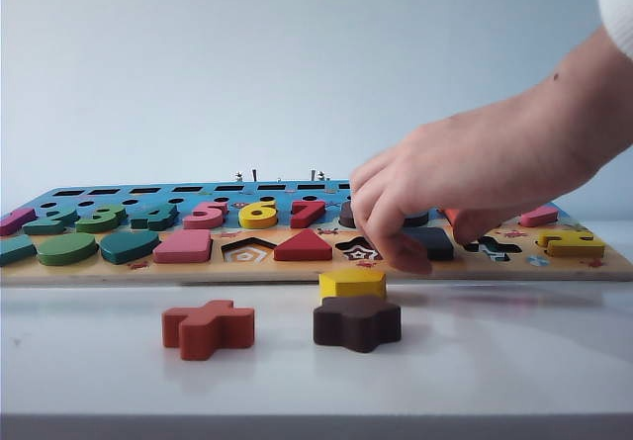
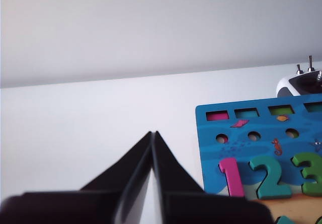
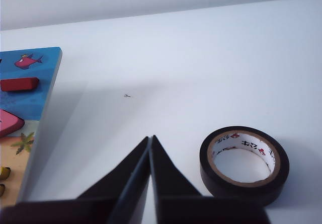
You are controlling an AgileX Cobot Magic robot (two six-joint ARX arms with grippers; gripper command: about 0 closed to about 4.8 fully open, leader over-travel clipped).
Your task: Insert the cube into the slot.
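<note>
The cube (image 1: 432, 242), dark navy and flat, lies on the colourful puzzle board (image 1: 297, 270) between the star-shaped and cross-shaped cut-outs. A person's hand (image 1: 445, 183) reaches in from the right and its fingertips rest on the cube. The slot is hidden beneath the cube and the hand. Neither gripper shows in the exterior view. My left gripper (image 2: 152, 132) is shut and holds nothing, above white table beside the board's number corner (image 2: 241, 148). My right gripper (image 3: 150, 137) is shut and holds nothing, between the board's edge (image 3: 35, 103) and a tape roll.
In front of the board lie a yellow block (image 1: 352, 283), a dark brown star-like block (image 1: 357, 321) and a red cross block (image 1: 208, 327). A pink square block (image 1: 184, 246) sits in the board. A black tape roll (image 3: 244, 164) lies close to my right gripper.
</note>
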